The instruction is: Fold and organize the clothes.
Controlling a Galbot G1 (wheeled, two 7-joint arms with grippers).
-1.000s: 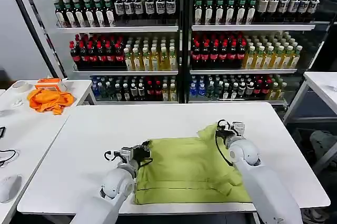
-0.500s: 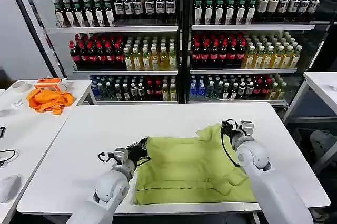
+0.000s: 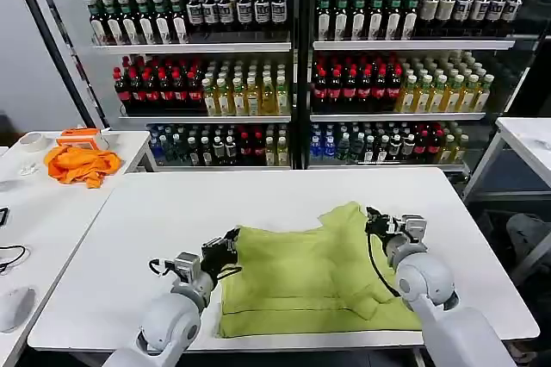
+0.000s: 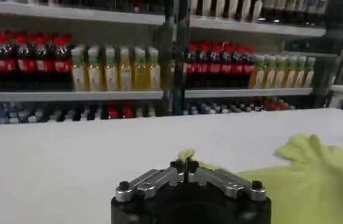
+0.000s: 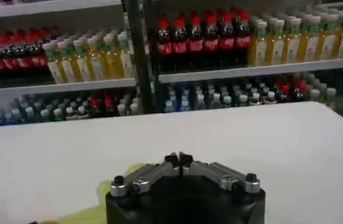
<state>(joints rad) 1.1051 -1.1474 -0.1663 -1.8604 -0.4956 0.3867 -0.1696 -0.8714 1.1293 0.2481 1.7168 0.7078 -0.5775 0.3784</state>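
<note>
Orange cloth (image 3: pixel 82 164) lies on the side table at far left of the head view, well apart from the work. White worktop (image 3: pixel 155 229) carries a lime T-shirt (image 3: pixel 301 276), lower centre of frame, partly folded, with its near edge at the worktop's front edge. Left gripper (image 3: pixel 225 246) is at the shirt's left upper corner, jaws closed, pinching a bit of the fabric; left wrist view shows the tips meeting on a lime fold (image 4: pixel 187 156). Right gripper (image 3: pixel 375 221) is at the shirt's right upper part, jaws closed on the cloth. Drink shelves (image 3: pixel 293 65) fill the background.
</note>
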